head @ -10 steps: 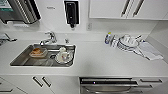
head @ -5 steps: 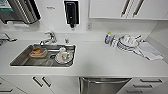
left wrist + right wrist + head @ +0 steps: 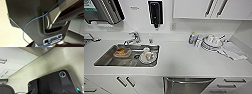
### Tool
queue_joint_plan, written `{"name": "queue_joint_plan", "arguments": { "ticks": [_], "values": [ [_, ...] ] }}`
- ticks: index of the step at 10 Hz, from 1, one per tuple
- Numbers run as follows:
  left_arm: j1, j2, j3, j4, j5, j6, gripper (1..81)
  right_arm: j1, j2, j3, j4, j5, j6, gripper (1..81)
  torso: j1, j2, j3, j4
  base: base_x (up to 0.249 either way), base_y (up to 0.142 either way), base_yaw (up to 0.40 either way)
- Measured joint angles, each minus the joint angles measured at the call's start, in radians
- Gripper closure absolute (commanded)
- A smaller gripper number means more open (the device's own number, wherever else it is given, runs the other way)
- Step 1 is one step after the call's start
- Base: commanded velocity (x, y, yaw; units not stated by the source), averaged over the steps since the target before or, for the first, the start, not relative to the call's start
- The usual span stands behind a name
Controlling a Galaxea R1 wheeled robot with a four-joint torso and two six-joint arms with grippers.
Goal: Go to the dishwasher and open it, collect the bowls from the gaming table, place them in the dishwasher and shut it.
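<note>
From the head view, the dishwasher (image 3: 187,85) sits at six o'clock under the white worktop (image 3: 184,58), its steel front and bar handle (image 3: 190,80) running nine to three, door shut. A sink (image 3: 111,56) with dishes lies at nine, stacked white plates (image 3: 211,42) at two. Against a second ago the scene is nearly the same and the dishwasher front shows about as much, so the camera has hardly moved; arrival looks about complete.

In both wrist views I see only robot housing, floor and, in the right one, white cabinets; each tool's state I cannot tell.
</note>
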Motion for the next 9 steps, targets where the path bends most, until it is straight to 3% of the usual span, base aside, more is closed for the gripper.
{"name": "queue_joint_plan", "arguments": {
  "ticks": [2,6,9],
  "values": [
    [-0.007,-0.019,-0.001,0.0,0.004,0.0,1.0,-0.04,0.04,-0.058,-0.046,-0.011,0.0,1.0,0.0,0.0,0.0,0.0,0.0,0.0,0.0],
    [-0.008,-0.012,-0.001,0.0,0.004,0.0,1.0,-0.058,0.123,-0.143,-0.088,-0.108,0.0,1.0,0.0,0.0,0.0,0.0,0.0,0.0,0.0],
    [-0.008,-0.015,-0.001,0.0,0.006,0.0,1.0,-0.066,0.171,-0.199,-0.127,-0.121,-0.004,1.0,0.0,-0.001,0.0,0.0,0.0,0.0,0.0]
  ]
}}
